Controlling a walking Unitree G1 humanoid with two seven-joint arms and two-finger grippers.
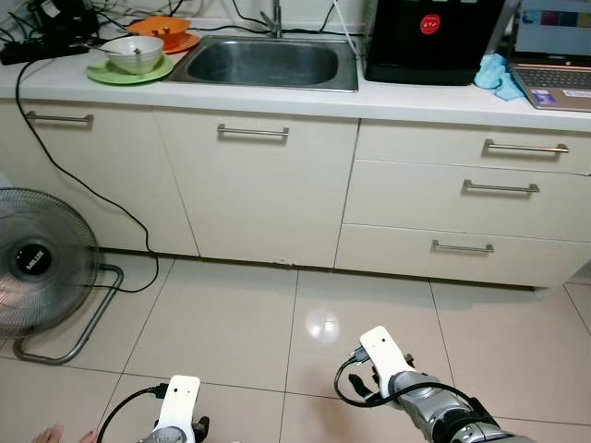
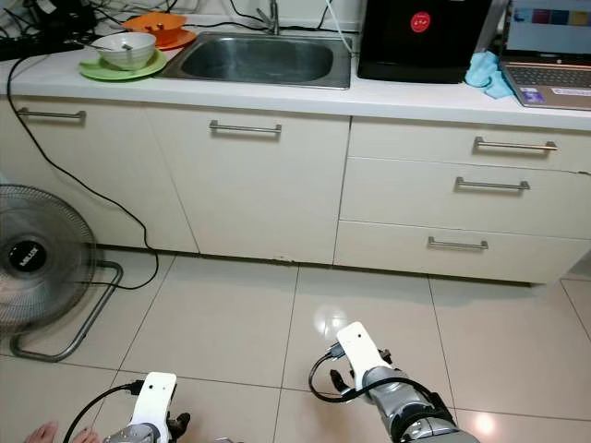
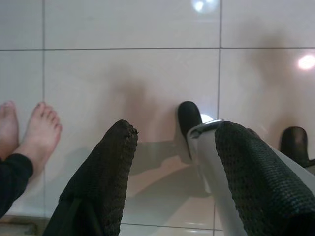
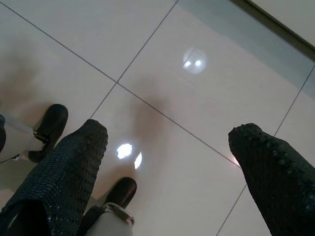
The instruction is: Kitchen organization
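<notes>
The floor tiles (image 1: 231, 323) are glossy and smooth, mirroring ceiling lights. Above them, the cabinet fronts (image 1: 259, 194) look matt cream, with brushed metal bar handles (image 1: 253, 132). The sink (image 1: 268, 63) set into the smooth white worktop (image 1: 416, 100) is dull stainless steel. Left of the sink, a green plate (image 1: 129, 72) looks like shiny plastic. The left gripper (image 3: 172, 167) and right gripper (image 4: 167, 167) have fingers with a rough, knobbly matt black skin.

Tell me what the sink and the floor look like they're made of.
The sink looks like brushed stainless steel, grey with a dull sheen. The floor looks like glazed ceramic or porcelain tile: pale squares with grout lines and a mirror-like glare spot.
</notes>
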